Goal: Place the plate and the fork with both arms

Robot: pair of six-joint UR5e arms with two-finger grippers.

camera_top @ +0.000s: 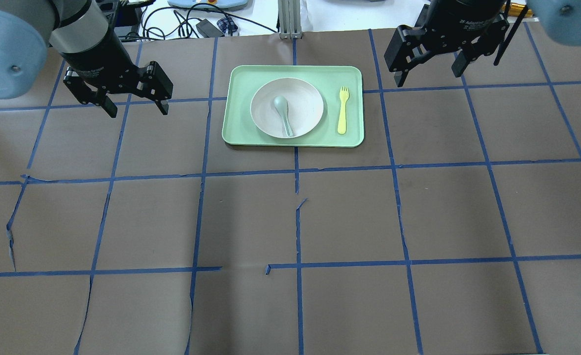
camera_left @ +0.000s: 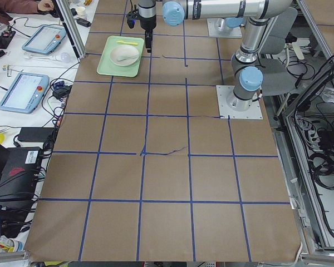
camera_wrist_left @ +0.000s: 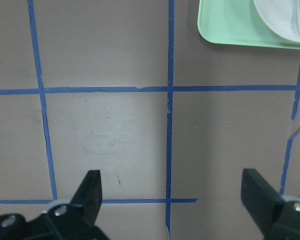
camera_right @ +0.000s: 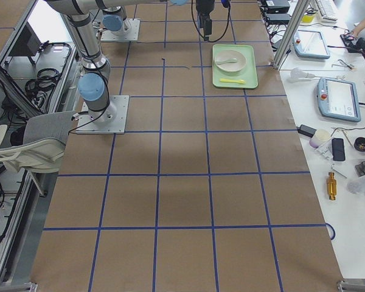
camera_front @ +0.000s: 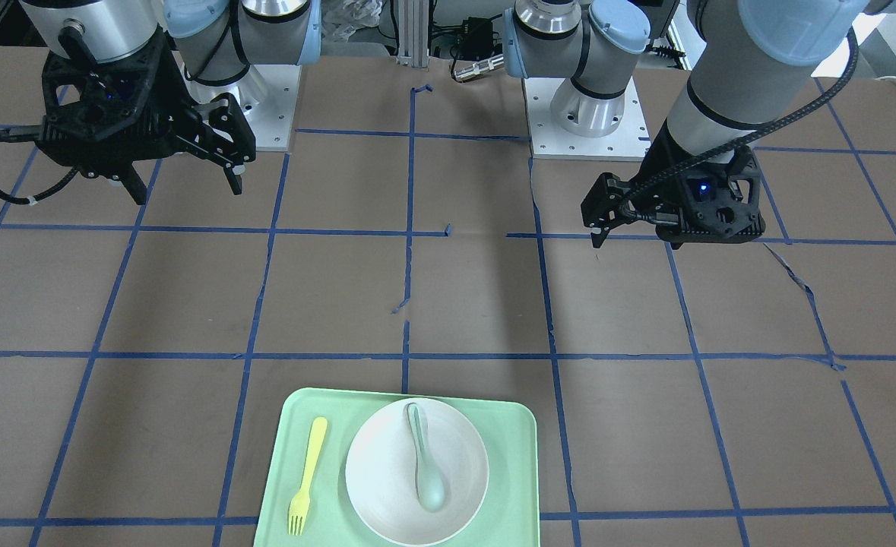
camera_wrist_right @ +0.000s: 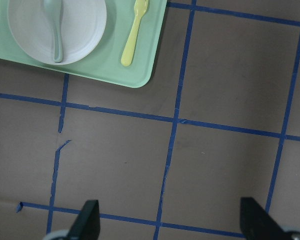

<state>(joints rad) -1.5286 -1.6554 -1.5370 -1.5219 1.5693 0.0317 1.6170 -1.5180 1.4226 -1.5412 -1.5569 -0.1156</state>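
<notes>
The off-white plate lies on a mint-green tray at the far middle of the table, with a grey-green spoon in it. The pale yellow fork lies on the tray to the plate's right, tines pointing away from the robot. My left gripper is open and empty, hovering left of the tray. My right gripper is open and empty, hovering right of the tray. The right wrist view shows the plate and fork. The left wrist view shows a corner of the tray with the plate's edge.
Brown paper with a blue tape grid covers the table; the tape is torn in places. The arm bases stand at the robot's side. Tablets and cables lie on a side bench beyond the tray.
</notes>
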